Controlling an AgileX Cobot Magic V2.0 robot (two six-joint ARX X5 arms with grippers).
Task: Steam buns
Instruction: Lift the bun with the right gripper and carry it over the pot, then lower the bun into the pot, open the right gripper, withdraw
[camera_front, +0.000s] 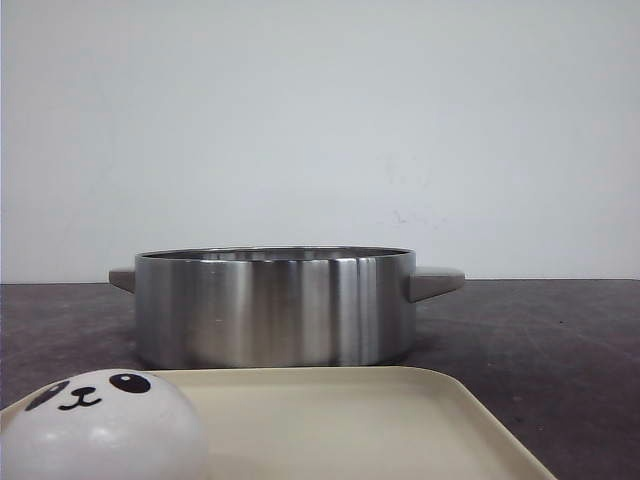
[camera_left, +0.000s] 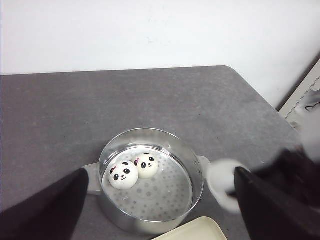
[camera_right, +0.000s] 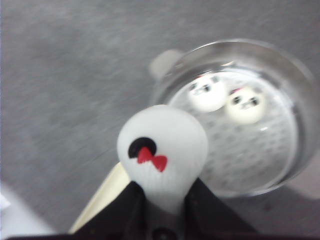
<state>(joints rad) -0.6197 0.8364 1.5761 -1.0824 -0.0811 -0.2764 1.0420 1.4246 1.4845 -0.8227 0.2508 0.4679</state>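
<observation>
A steel steamer pot stands on the dark table; it also shows in the left wrist view and the right wrist view. Two panda buns lie side by side on its perforated floor, also seen from the right wrist. My right gripper is shut on a third bun with a red bow, held in the air beside the pot; it shows blurred in the left wrist view. A fourth bun sits on the cream tray. My left gripper is open and empty above the pot.
The tray lies in front of the pot, close to the camera, its corner showing in the left wrist view and its edge in the right wrist view. The pot has grey side handles. A white wall stands behind the table.
</observation>
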